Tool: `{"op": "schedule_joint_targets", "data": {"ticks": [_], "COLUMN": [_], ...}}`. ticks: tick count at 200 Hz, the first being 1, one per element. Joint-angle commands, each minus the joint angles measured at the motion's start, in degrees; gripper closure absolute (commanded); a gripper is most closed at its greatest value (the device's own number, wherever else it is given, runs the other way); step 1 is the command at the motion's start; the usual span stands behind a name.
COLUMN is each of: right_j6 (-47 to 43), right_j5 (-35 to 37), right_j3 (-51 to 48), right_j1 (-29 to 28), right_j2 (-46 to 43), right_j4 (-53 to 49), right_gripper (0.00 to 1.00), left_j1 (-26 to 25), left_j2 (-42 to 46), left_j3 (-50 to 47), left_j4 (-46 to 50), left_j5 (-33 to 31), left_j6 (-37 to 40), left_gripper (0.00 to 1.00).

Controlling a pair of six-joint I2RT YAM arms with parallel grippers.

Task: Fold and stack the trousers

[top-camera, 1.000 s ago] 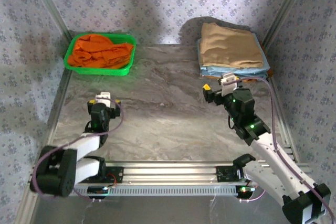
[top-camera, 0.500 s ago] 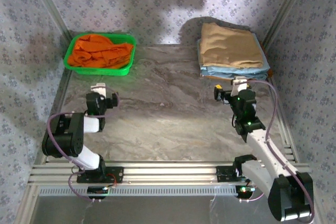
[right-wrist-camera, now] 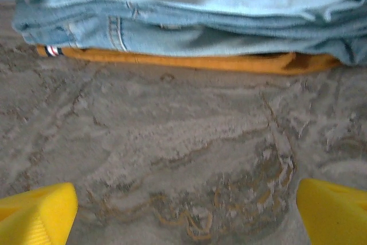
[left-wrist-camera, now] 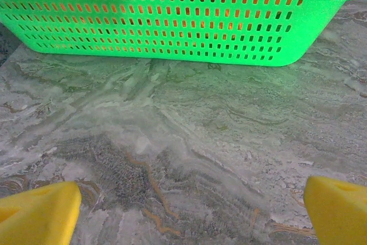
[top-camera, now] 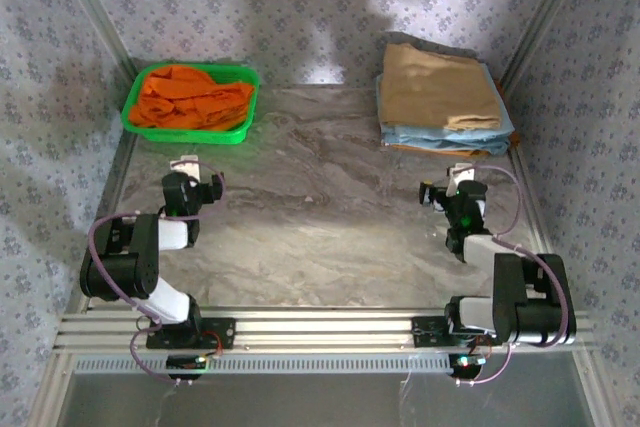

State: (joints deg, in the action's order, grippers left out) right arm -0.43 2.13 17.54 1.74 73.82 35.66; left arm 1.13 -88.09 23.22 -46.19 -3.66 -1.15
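From where I stand, the tan, thin-cloth folded trousers lie on top of the pile at the far right corner of the grey marbled table top. They rest on a layer of light blue denim garments, with a strip of orange cloth under those, right at the bottom. The fold looks flat and roughly squared to the pile, though from above I can't quite tell how neatly its edges line up.

The left gripper sits low near its base, facing the bright green perforated plastic basket, which holds a crumpled orange garment. Its yellow pads are spread wide, with only bare table between them. The right gripper is just in front of the pile, also with its pads wide apart and nothing between them (neither one touches any cloth).

I'd judge the folding and stacking are done and this is the closing step, both arms tucked in close to their mounts. The next move asks for little. At most the arms settle to rest, keeping clear of the pile so the top layer isn't dragged askew.
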Motion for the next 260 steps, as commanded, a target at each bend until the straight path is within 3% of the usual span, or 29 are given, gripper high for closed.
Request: {"op": "schedule_joint_targets", "data": {"ticks": [1,16,31,43,260], "right_j6": [0.1,0.1,-0.6,-1.7,-0.6], "right_j5": [1.1,2.3,0.7,0.2,2.3], "right_j3": [-2.3,-3.9,-1.1,5.2,5.2], "right_j1": [0.4,0.2,0.1,-0.5,-0.3], "right_j2": [2.9,8.2,13.4,12.9,13.4], "right_j4": [14.3,21.7,21.9,8.2,10.0], "right_gripper": [0.00,0.00,0.00,0.00,0.00], "left_j1": [-0.1,-0.1,-0.1,-0.1,-0.1], "left_j2": [0.1,0.1,0.1,0.1,0.1], "left_j3": [0.5,0.6,0.5,0.6,0.6], "left_j4": [-0.4,-0.4,-0.4,-0.4,-0.4], "left_j5": [0.8,0.7,0.7,0.7,0.8], "left_j6": [-0.6,-0.6,-0.5,-0.6,-0.6], "left_gripper": [0.00,0.00,0.00,0.00,0.00]}}
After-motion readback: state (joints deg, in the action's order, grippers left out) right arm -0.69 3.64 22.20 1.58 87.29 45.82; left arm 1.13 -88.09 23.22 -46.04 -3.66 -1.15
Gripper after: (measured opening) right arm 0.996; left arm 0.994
